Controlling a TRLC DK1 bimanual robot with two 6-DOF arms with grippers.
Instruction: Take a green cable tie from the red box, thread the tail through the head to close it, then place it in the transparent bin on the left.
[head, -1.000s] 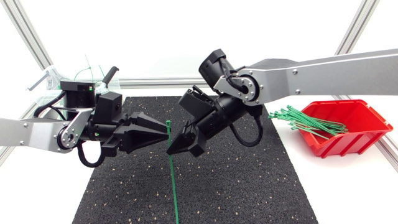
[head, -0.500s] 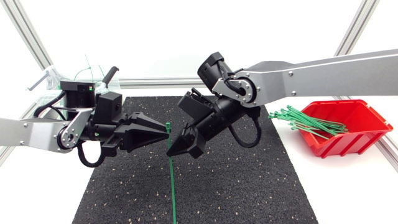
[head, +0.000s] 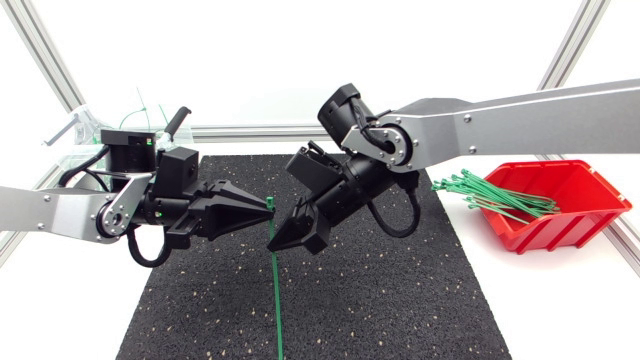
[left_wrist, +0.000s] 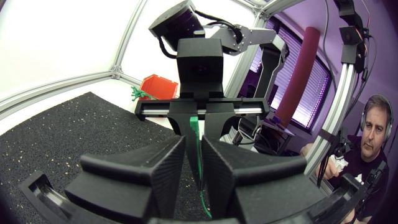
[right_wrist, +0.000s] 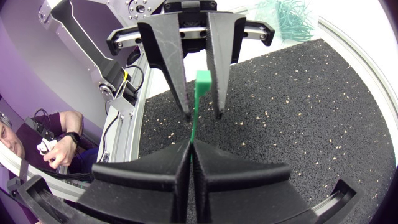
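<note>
Green tie (head: 274, 270) is out of the red box (head: 585, 215) and held in the air between your two claws. Your right claw (right_wrist: 189, 146) is closed flat on the strap, just under the head (right_wrist: 203, 79). The long tail (head: 279, 325) hangs free below that claw, over the black mat (head: 400, 300). Your left claw (head: 262, 205) faces it with its fingers a little apart and the head sitting between their tips. No firm pinch shows there, so count it as open. More ties (head: 490, 192) lie in the box, well off behind the right claw. Picking looks done. Threading has not begun: the strap is straight, with no loop. Closing the tie and dropping it in the clear bin (head: 72, 128), behind the left claw, are left.
</note>
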